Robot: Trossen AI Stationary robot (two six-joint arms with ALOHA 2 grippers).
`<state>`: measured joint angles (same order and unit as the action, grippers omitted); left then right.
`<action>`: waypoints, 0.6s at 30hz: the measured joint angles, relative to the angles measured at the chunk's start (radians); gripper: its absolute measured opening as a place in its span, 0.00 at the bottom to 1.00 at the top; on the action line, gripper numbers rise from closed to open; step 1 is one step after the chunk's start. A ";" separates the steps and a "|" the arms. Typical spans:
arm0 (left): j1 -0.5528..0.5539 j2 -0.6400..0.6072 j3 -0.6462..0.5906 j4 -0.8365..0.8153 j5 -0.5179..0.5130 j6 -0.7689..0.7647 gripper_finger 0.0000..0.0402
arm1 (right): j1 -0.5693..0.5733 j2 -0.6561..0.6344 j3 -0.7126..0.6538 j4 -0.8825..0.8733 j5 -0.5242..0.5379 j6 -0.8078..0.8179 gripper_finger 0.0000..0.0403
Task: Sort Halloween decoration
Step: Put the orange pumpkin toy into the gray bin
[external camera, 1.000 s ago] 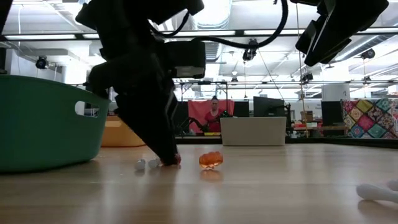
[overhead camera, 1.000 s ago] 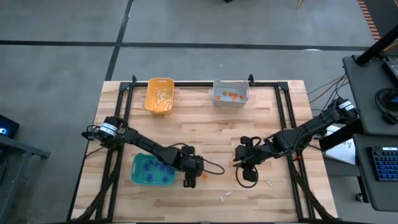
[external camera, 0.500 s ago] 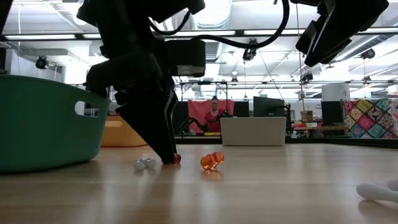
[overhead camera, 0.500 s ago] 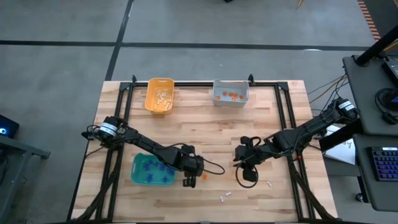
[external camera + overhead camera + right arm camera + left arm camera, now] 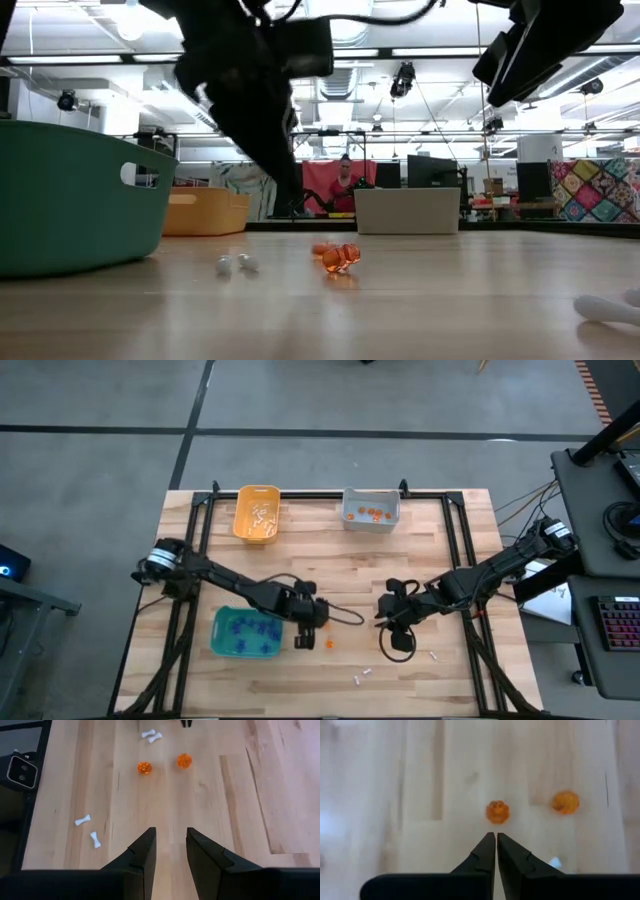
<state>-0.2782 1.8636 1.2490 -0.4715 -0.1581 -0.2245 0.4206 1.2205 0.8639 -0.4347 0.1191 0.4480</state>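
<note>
A pale wood counter (image 5: 330, 570) with a black frame stands on a grey concrete floor (image 5: 300, 400) crossed by dark lines. To its right is a dark desk (image 5: 600, 560) with a keyboard (image 5: 618, 622). Beyond the counter lies a big hall with strip lights (image 5: 90, 60) on the ceiling, monitors (image 5: 428, 170), a red cloth (image 5: 335, 185), a patchwork quilt (image 5: 595, 190), and a person (image 5: 346, 180) seated far off.
</note>
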 joint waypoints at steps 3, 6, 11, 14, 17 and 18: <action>0.015 -0.013 0.001 0.003 0.000 0.038 0.00 | 0.000 0.000 0.000 -0.001 0.005 0.000 0.24; 0.014 -0.014 0.001 0.046 0.002 0.075 0.00 | 0.000 -0.001 0.000 -0.001 0.005 -0.005 0.24; 0.014 0.007 -0.015 0.140 0.004 0.119 0.07 | 0.000 -0.001 -0.001 0.000 0.006 -0.030 0.24; 0.014 0.007 -0.024 0.166 0.004 0.123 0.15 | 0.001 -0.001 -0.002 0.006 0.006 -0.043 0.24; 0.014 0.007 -0.049 0.212 0.004 0.134 0.25 | 0.001 -0.001 -0.003 0.009 0.008 -0.054 0.24; 0.014 0.007 -0.060 0.235 0.003 0.142 0.28 | 0.001 -0.001 -0.003 0.013 0.008 -0.057 0.24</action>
<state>-0.2646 1.8706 1.1891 -0.2370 -0.1547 -0.0825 0.4213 1.2194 0.8610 -0.4215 0.1274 0.3913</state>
